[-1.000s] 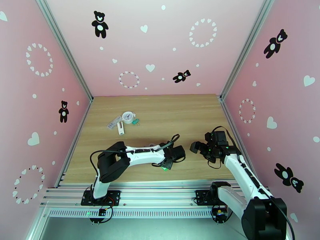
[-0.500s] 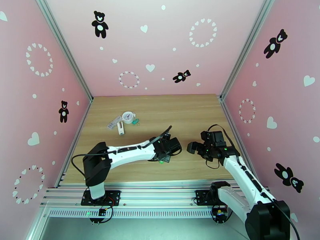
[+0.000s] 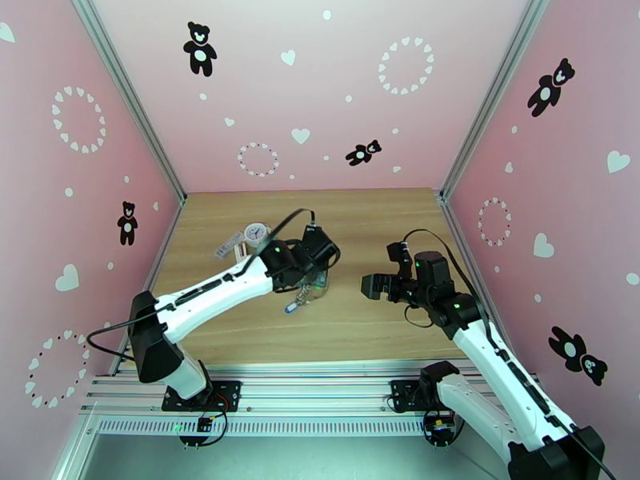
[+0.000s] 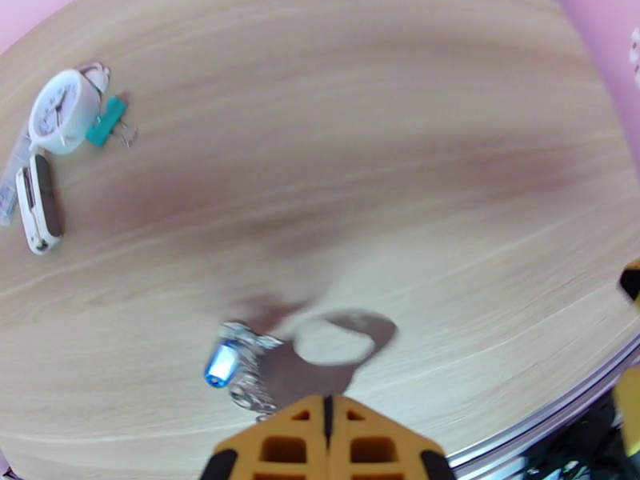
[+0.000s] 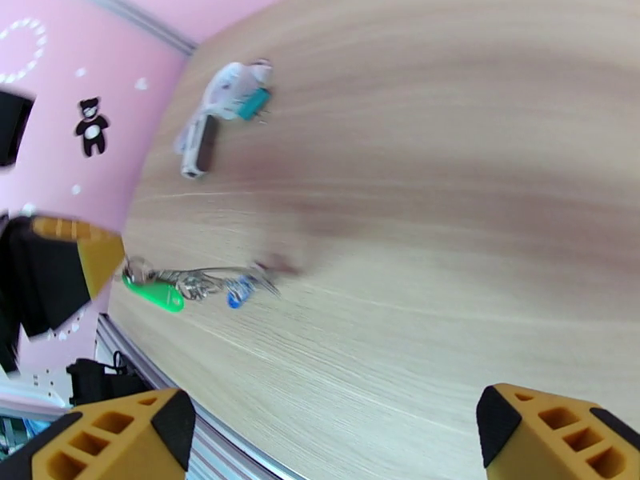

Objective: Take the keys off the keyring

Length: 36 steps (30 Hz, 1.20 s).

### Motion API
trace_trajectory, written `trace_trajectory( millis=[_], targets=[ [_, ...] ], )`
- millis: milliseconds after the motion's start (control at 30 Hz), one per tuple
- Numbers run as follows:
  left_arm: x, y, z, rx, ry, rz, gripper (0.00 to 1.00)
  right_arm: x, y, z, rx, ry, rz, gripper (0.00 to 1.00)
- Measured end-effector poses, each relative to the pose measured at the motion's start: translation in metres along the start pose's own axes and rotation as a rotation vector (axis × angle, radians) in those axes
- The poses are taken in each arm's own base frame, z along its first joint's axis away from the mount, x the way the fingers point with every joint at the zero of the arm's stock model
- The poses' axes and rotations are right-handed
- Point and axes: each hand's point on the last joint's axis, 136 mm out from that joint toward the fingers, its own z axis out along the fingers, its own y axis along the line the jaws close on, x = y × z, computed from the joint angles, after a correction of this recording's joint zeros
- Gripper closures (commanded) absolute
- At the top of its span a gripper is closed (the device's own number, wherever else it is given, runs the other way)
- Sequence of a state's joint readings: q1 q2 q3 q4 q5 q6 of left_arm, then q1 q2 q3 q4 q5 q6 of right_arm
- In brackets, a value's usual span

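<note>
Mia: What can you see from up top?
Tom: The left gripper (image 3: pixel 318 275) is out over the middle of the table (image 3: pixel 384 218). Its fingers are pressed together on the keyring (image 3: pixel 312 288). The keys hang under it, and the blue key (image 3: pixel 292 307) is the lowest bit.
Mia: And the other one?
Tom: The right gripper (image 3: pixel 372 286) is near the keyring, on its right, but not touching it. Its fingers are spread apart and hold nothing. Far back on the left lie a clock charm (image 3: pixel 256 232) and a small white thing (image 3: pixel 241 256).
Mia: Now the left wrist camera.
Tom: Two orange fingers (image 4: pixel 272 446) are squeezed tight at the bottom. They pinch the flat brown keyring (image 4: pixel 320 378) by its edge. The table shows through its hole. The metal rings (image 4: pixel 252 378) and the blue key (image 4: pixel 220 363) sit on its left side. It is blurry there. A teal clip (image 4: pixel 106 122) is right beside the clock charm (image 4: pixel 60 114).
Mia: And the right wrist camera?
Tom: The right gripper (image 5: pixel 334 418) has its fingers (image 5: pixel 120 438) wide apart, with bare table between them. At the left, one finger (image 5: pixel 84 248) of the left gripper is at the bunch. The green key (image 5: pixel 156 295) is next to it, then the metal rings (image 5: pixel 196 280), then the blue key (image 5: pixel 238 296).
</note>
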<state>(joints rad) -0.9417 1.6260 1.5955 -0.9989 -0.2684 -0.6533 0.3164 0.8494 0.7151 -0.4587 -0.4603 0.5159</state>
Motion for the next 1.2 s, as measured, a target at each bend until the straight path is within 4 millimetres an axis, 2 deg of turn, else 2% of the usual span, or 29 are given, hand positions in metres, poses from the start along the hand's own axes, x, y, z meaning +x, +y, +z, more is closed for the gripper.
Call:
trace_trajectory(
  millis=[200, 300, 367, 467, 533, 633, 767, 833, 1067, 1200],
  targets=[
    [-0.039, 0.001, -0.03, 0.069, -0.053, -0.06, 1.0, -0.02, 0.042, -0.004, -0.117, -0.06, -0.154, 0.16],
    [-0.051, -0.007, -0.046, 0.114, -0.071, -0.067, 1.0, -0.032, 0.065, -0.007, -0.162, -0.082, -0.239, 0.18],
    [-0.061, -0.013, -0.058, 0.139, -0.09, -0.073, 1.0, -0.041, 0.078, -0.008, -0.175, -0.095, -0.29, 0.25],
    [-0.076, -0.02, -0.069, 0.185, -0.101, -0.108, 1.0, -0.055, 0.092, -0.008, -0.174, -0.114, -0.344, 0.27],
    [-0.08, -0.017, -0.07, 0.206, -0.094, -0.147, 1.0, -0.062, 0.098, -0.007, -0.167, -0.123, -0.375, 0.29],
    [-0.085, -0.01, -0.067, 0.213, -0.075, -0.211, 1.0, -0.069, 0.103, -0.003, -0.156, -0.128, -0.413, 0.38],
    [-0.088, -0.006, -0.065, 0.225, -0.064, -0.277, 1.0, -0.07, 0.109, 0.002, -0.179, -0.125, -0.468, 0.4],
    [-0.088, -0.008, -0.066, 0.237, -0.059, -0.298, 1.0, -0.07, 0.116, 0.004, -0.216, -0.127, -0.5, 0.46],
    [-0.092, -0.016, -0.068, 0.284, -0.054, -0.359, 1.0, -0.065, 0.146, 0.007, -0.33, -0.126, -0.62, 0.49],
    [-0.096, -0.021, -0.07, 0.311, -0.063, -0.381, 1.0, -0.066, 0.155, 0.006, -0.363, -0.147, -0.685, 0.49]
  ],
)
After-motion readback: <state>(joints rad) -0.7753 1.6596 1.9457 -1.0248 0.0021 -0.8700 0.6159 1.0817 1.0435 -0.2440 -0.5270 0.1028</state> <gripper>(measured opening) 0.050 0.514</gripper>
